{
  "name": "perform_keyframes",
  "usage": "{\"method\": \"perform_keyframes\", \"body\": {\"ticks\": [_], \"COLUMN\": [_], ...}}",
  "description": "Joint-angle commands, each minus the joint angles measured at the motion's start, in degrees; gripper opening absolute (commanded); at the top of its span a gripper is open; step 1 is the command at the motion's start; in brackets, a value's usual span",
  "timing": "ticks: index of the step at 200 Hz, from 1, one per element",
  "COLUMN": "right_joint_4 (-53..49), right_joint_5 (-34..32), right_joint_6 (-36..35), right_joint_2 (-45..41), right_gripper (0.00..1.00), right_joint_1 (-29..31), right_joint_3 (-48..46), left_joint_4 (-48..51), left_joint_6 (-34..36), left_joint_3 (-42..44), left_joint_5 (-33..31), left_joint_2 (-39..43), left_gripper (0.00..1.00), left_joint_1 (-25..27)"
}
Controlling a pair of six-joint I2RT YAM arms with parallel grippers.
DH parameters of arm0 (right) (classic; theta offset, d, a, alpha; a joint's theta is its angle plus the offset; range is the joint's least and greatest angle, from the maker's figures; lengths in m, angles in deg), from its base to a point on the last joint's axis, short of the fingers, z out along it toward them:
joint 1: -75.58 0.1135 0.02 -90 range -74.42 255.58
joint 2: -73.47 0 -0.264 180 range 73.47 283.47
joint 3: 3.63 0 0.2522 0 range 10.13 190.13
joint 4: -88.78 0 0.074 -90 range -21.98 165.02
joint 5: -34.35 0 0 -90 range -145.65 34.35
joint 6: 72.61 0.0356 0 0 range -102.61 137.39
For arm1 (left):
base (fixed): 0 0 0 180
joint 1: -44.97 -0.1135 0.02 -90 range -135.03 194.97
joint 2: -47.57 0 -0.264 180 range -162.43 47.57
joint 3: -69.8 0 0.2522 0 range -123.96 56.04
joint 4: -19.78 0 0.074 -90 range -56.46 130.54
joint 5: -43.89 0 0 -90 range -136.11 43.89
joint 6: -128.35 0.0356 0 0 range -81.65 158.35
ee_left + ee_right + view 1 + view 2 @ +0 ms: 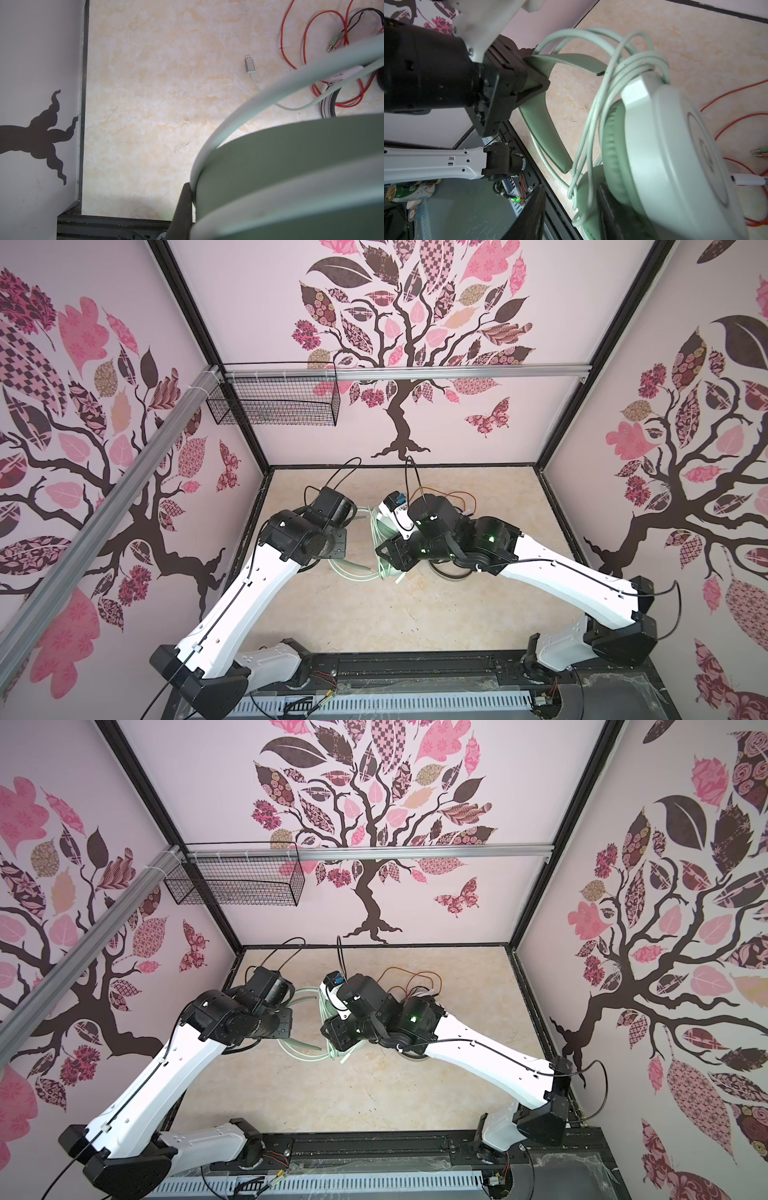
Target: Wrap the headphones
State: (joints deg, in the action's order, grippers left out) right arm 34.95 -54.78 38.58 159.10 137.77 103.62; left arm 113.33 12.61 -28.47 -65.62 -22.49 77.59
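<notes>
1. The mint-green headphones (675, 145) have a hard plastic ear cup with a smooth satin finish. The ear pad (611, 145) looks like soft, matt, finely ribbed leatherette, and the headband (542, 116) is a matt, pliable strap.
2. The pale cord (593, 116) is smooth, rubbery and dull.
3. The orange-red cord (281, 37), upper right of the left wrist view, looks slick and slightly shiny.
4. The USB plug (249, 63) has a brushed grey metal shell.
5. The table (374, 614) is smooth and marble-patterned, with a faint sheen.
6. The basket (274, 406), upper left in both top views, is thin black wire mesh. The rail (415, 374) is bare, matt aluminium.
7. The arm shells (257, 593) are glossy white plastic.
</notes>
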Motion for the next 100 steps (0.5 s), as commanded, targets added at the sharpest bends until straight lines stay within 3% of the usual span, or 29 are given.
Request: {"method": "perform_keyframes", "body": {"ticks": [1, 46, 61, 91, 100], "right_joint_4": [-1.9, -2.1, -1.8, -0.4, -0.2], "right_joint_5": [-4.0, -4.4, -4.3, -3.9, -3.7], "right_joint_6": [1.6, 2.4, 2.5, 2.6, 2.6], "right_joint_2": [1.6, 3.0, 3.5, 3.5, 3.6], "right_gripper": [0.42, 0.37, 0.29, 0.0, 0.0], "right_joint_1": [0.4, 0.6, 0.7, 1.2, 1.3], "right_joint_3": [2.7, 2.7, 2.7, 3.0, 3.3], "left_joint_4": [-2.9, -2.9, -2.9, -2.9, -3.1], "left_joint_6": [-2.1, -2.4, -2.4, -2.5, -2.5], "left_joint_3": [-1.1, -1.0, -1.2, -0.8, -0.5], "left_joint_5": [0.1, 0.0, 0.0, 0.0, -0.2], "left_joint_2": [0.8, 0.7, 0.8, 0.8, 0.8], "left_gripper": [0.0, 0.0, 0.0, 0.0, 0.0], "left_joint_1": [0.0, 0.1, 0.2, 0.4, 0.4]}}
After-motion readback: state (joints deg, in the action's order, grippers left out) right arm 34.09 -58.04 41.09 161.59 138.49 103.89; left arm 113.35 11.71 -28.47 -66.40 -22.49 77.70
